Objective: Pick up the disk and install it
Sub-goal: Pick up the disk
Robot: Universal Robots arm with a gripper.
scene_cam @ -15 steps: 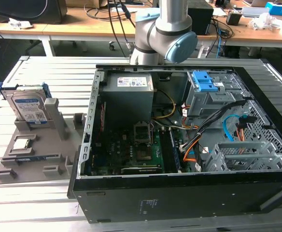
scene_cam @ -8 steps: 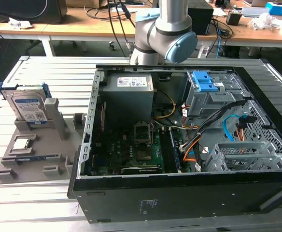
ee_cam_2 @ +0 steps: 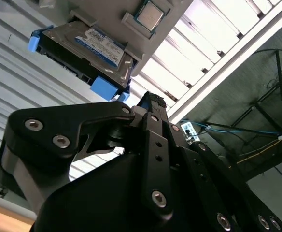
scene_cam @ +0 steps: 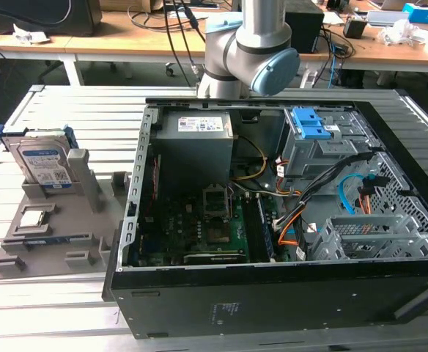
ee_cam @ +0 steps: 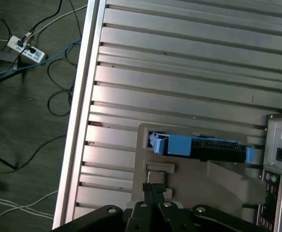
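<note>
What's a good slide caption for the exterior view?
Disk stands upright in a grey holder beside the open computer case, robot arm behind.

The arm (scene_cam: pixel 252 51) stands upright, its tool (ee_cam: pixel 153 187) pinched closed, empty.

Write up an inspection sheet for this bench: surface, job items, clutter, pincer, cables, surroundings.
Surface: slatted metal table, carrying a grey holder tray and an open computer case.
Job's things: the disk stands on edge in the holder tray, with its blue carrier frame on; it is not in the case.
Clutter: a processor chip lies on the tray.
Grippers: pincer shut and empty, over the tray, apart from the disk.
Cables: orange, blue and black leads inside the case; a power strip with loose cords on the floor.
Surroundings: wooden desks behind the table, strewn with cords.
</note>
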